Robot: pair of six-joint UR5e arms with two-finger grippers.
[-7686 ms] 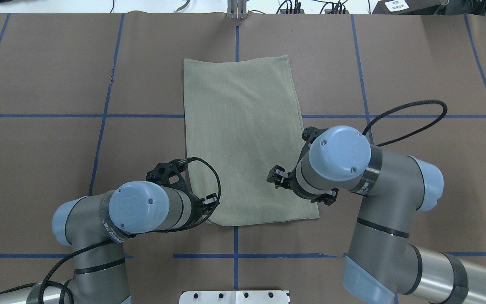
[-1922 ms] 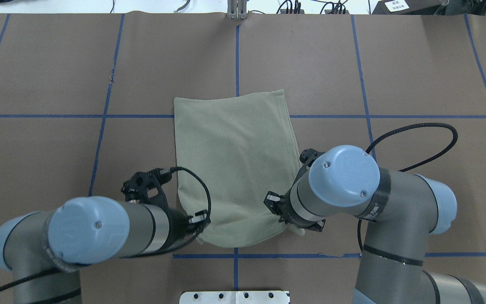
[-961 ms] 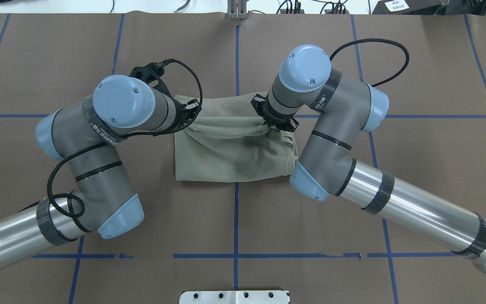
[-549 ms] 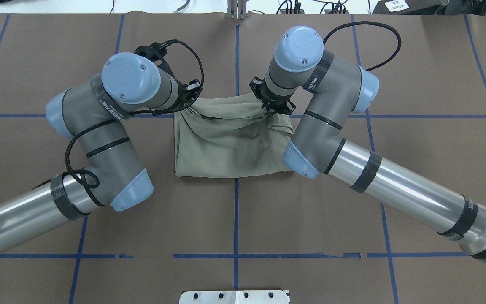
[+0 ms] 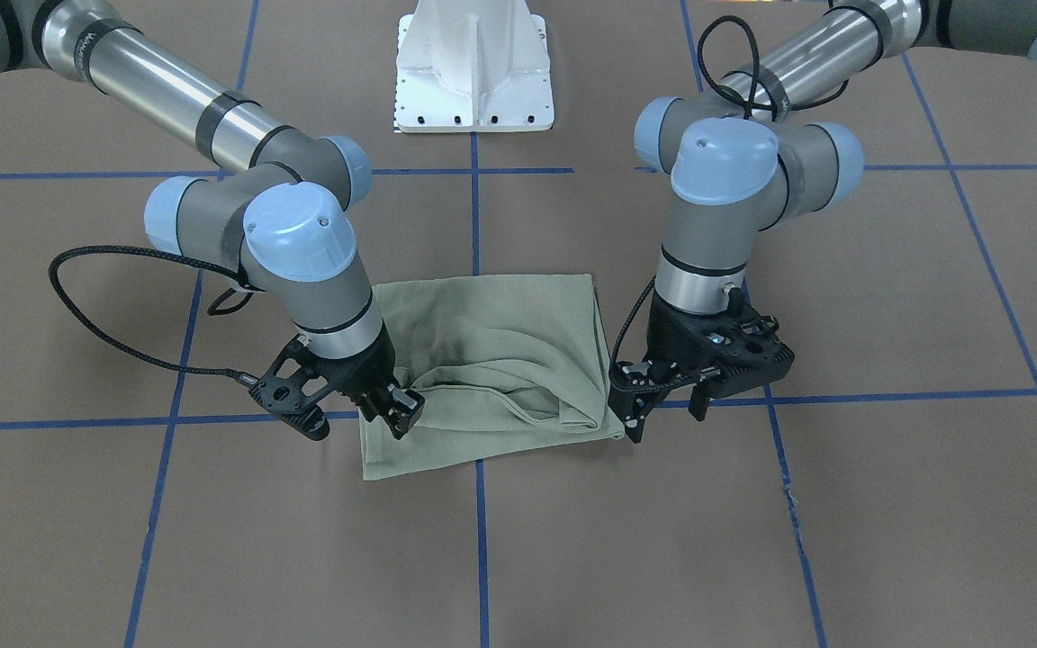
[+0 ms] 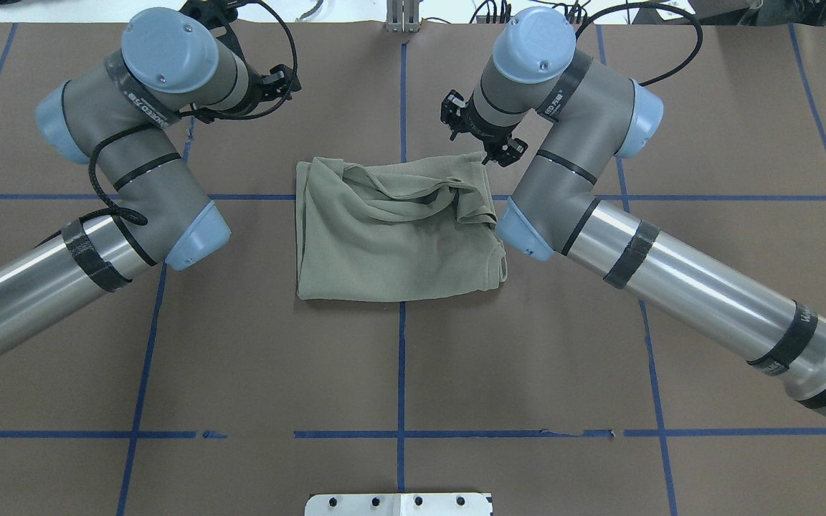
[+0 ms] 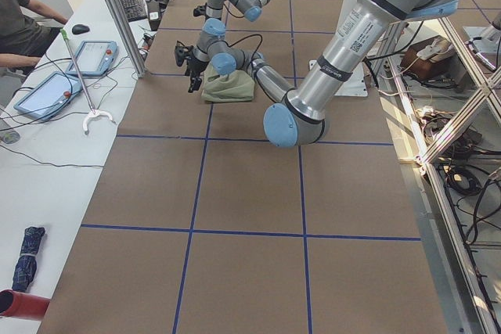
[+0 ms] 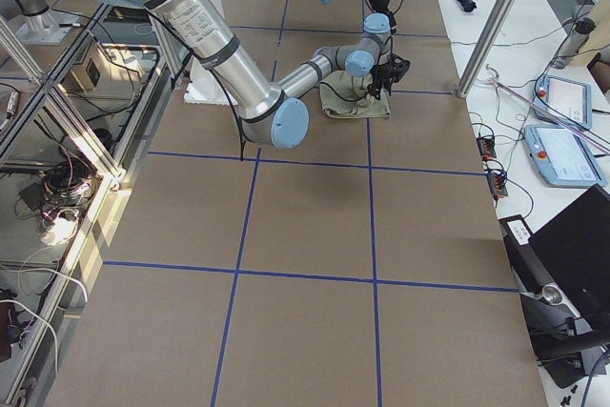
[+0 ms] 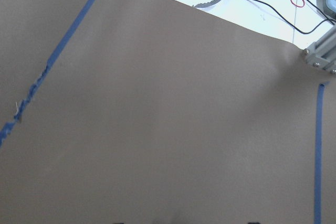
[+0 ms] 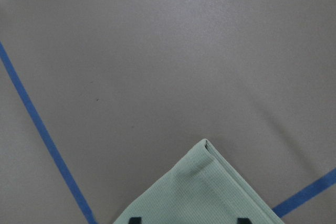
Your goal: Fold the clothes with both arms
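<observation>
The pale sage-green cloth (image 6: 391,244) lies folded in half at the table's middle, and its top layer is rumpled along the far edge (image 5: 500,360). My right gripper (image 6: 488,143) hangs just past the cloth's far right corner. It is open, and in the right wrist view that corner (image 10: 210,192) lies flat between the two fingertips. My left gripper (image 6: 280,79) is open and holds nothing. In the overhead view it sits off to the far left of the cloth, and its wrist view shows bare table and things beyond its far edge.
The brown table cover (image 6: 169,344) is crossed by blue tape lines (image 6: 400,373). The white pedestal base (image 6: 399,504) stands at the near edge. Cables and a metal bracket (image 6: 402,21) lie along the far edge. A person (image 7: 19,21) sits at a side desk with tablets (image 7: 47,91).
Both grippers carried the cloth's near edge over to the far edge and have let it go. The left arm has swung away to the far left, and the right gripper has drawn back slightly.
</observation>
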